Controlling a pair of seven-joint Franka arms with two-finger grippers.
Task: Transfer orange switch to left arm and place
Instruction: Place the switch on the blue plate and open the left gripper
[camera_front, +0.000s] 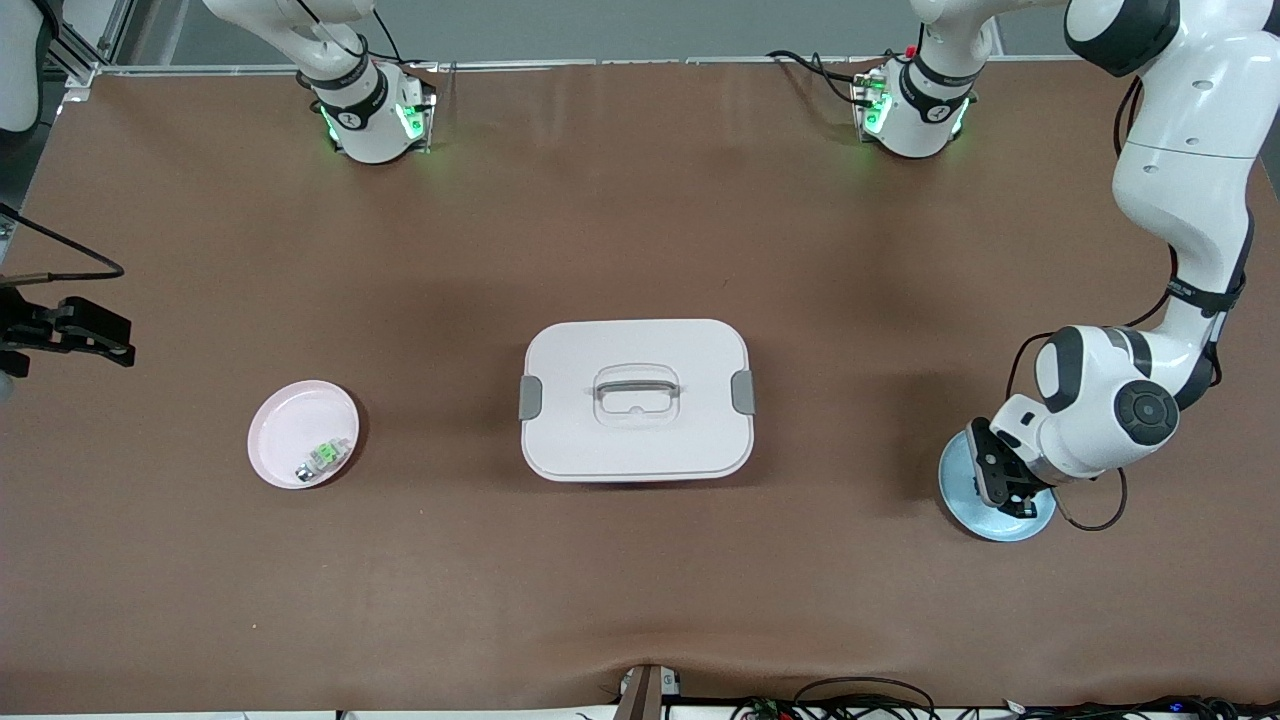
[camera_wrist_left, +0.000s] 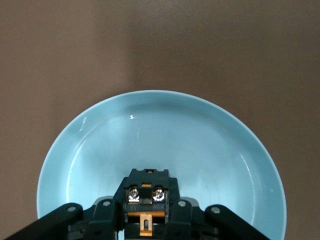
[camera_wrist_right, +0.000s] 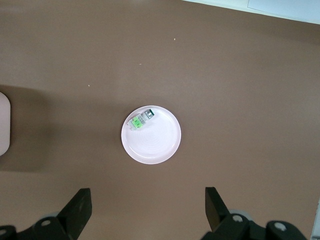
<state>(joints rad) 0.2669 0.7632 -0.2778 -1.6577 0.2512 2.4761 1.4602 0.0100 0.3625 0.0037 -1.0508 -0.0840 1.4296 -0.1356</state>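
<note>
The orange switch (camera_wrist_left: 146, 194), a small black part with two silver screws and an orange middle, sits between the fingers of my left gripper (camera_wrist_left: 146, 212), which is shut on it. It is held low over a light blue plate (camera_wrist_left: 165, 135) at the left arm's end of the table. In the front view the left gripper (camera_front: 1008, 488) hides the switch and covers part of the blue plate (camera_front: 962, 492). The white box (camera_front: 636, 400) with grey clips and handle stands mid-table. My right gripper (camera_wrist_right: 147, 202) hangs open and holds nothing, high above the table near a pink plate (camera_wrist_right: 155, 142).
The pink plate (camera_front: 290, 430) lies toward the right arm's end and holds a tiny green-and-clear part (camera_front: 325, 457). The right gripper (camera_front: 112, 345) shows at the frame edge past that plate. One edge of the box (camera_wrist_right: 2, 125) shows in the right wrist view. Cables run along the table's nearest edge.
</note>
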